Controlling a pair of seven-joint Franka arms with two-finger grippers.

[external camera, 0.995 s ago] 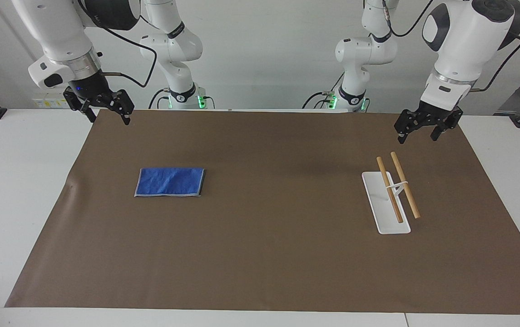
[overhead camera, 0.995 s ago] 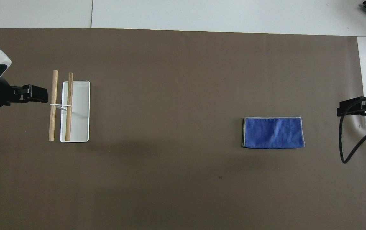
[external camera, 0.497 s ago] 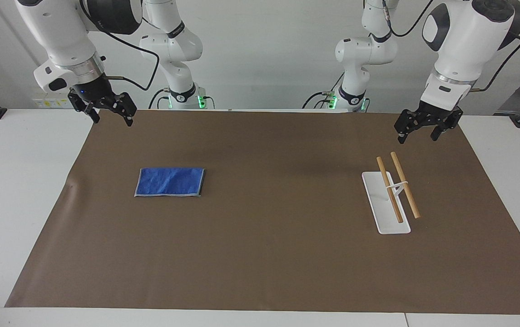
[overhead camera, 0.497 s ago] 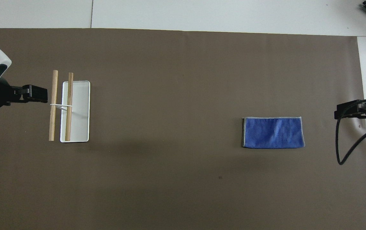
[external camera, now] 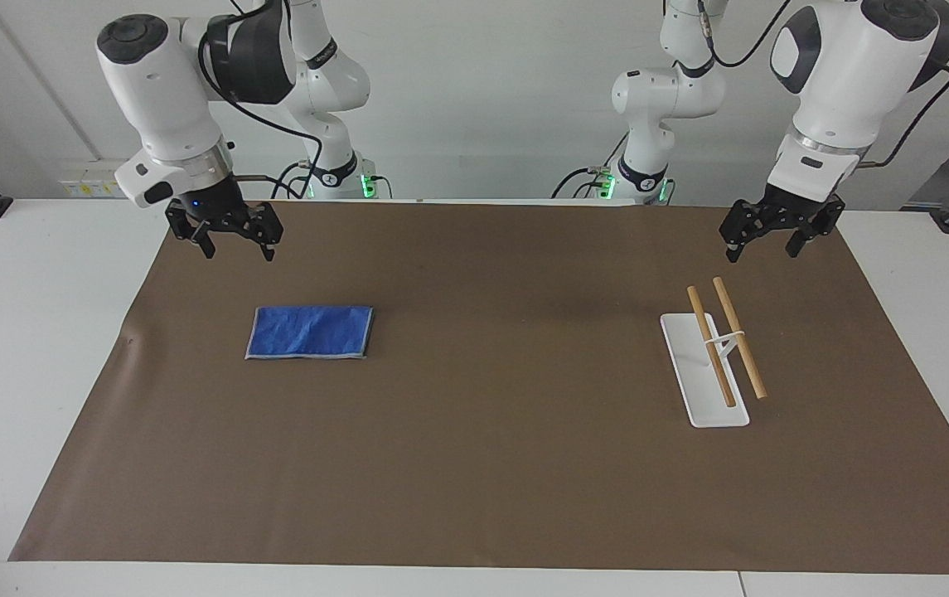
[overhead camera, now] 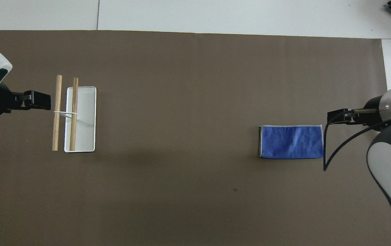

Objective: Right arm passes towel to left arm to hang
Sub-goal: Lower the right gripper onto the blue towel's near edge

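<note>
Facing view, towel (external camera: 310,332): flat on the brown mat (external camera: 491,497) toward the right arm's end of the table, untouched.
Facing view, right gripper (external camera: 233,243): up in the air over the mat at the towel's robot-side, fingers apart, nothing between them.
Facing view, left gripper (external camera: 760,240): waiting over the mat above the robot-side end of the rack (external camera: 714,352), fingers apart, empty.
Facing view, step in hand: approach to the pickup, judged from the clear gap above the towel; handover and hanging not yet begun.
Facing view, next move: down onto the cloth, then a pinch on an edge or fold; thin limp fabric probably needs fingertips almost at the mat.
Overhead view, towel (overhead camera: 291,141): neat rectangle, pale stitched edge visible, well apart from the rack (overhead camera: 74,113).
Overhead view, right gripper (overhead camera: 337,116): looks just beside the towel's corner; height unreadable here.
Overhead view, rack: two wooden rods across a white base, plain in plan; their height shows better in the facing view.
</note>
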